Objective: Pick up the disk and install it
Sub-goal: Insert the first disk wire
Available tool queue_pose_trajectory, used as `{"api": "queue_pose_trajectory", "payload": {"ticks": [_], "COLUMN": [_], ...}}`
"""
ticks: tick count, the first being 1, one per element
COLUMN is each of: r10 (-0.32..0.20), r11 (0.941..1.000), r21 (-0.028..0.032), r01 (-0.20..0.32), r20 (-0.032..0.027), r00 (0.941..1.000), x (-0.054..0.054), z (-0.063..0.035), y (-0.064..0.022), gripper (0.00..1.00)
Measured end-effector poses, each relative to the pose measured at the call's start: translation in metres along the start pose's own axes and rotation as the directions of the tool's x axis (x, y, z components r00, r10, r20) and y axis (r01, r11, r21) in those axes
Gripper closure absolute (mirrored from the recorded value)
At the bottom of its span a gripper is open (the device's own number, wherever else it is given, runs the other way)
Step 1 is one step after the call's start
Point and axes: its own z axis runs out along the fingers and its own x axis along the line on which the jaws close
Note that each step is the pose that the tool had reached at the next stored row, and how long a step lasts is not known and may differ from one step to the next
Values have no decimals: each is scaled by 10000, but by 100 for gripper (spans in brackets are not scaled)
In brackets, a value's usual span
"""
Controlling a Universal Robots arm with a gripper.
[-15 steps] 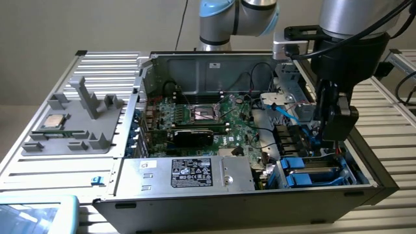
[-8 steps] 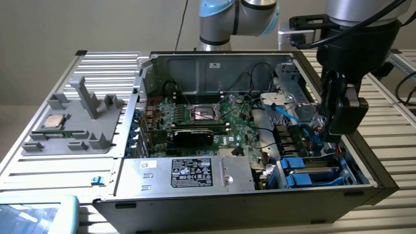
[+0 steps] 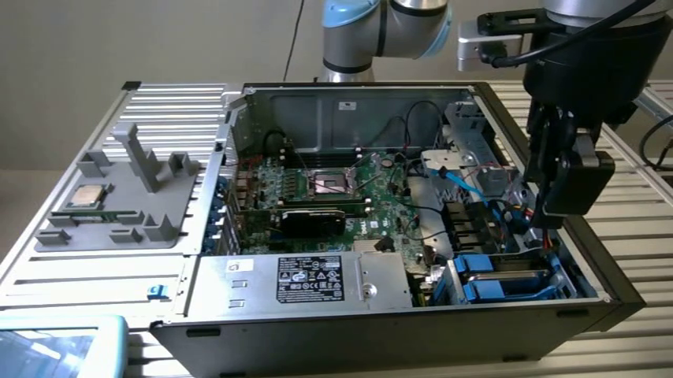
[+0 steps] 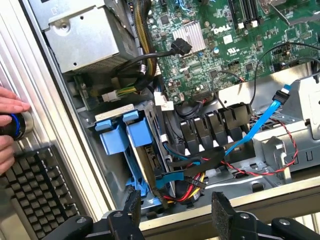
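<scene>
Gripper [image 4: 175,209] state: moderately wide, pads [image 4: 133,206] bare, nothing held. Positioned over the drive-cage corner of the open computer chassis [image 3: 315,337], above the rim and clear of all parts.

Location of the disk [image 4: 146,150]: inside the drive cage, directly ahead of the fingertips and lower down, nearer one pad than the other. Framed by a blue bracket [image 4: 114,136]. Standing on edge, by the look of it. Not touched by either pad. Judged already lodged in the cage, not lying loose.

Long axis of the disk: judged to run away from the gripper, roughly square to the line joining the two pads, thin edge turned toward the gripper. To be read as an estimate, with much of the body hidden behind cage walls.

Just beside the disk, ahead of the gap between the pads: red and yellow leads [image 4: 192,182]. Farther out from the gripper: a blue SATA cable [image 4: 260,120], then the motherboard [image 4: 200,55].

Outside the chassis, well apart from the gripper: a person's hand [image 4: 10,105] on a black knob [image 4: 17,125] with a blue ring, next to a keyboard [image 4: 35,185]
</scene>
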Motion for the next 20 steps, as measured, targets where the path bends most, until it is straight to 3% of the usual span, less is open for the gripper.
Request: {"api": "queue_pose_trajectory", "payload": {"ticks": [16, 20], "r10": [-7, -86], "r11": [10000, 10000], "r21": [-1, -10], "r01": [7, 86], "r20": [3, 54], "r00": [10000, 9999], "x": [30, 93], "z": [3, 1], "y": [0, 26], "gripper": [33, 33]}}
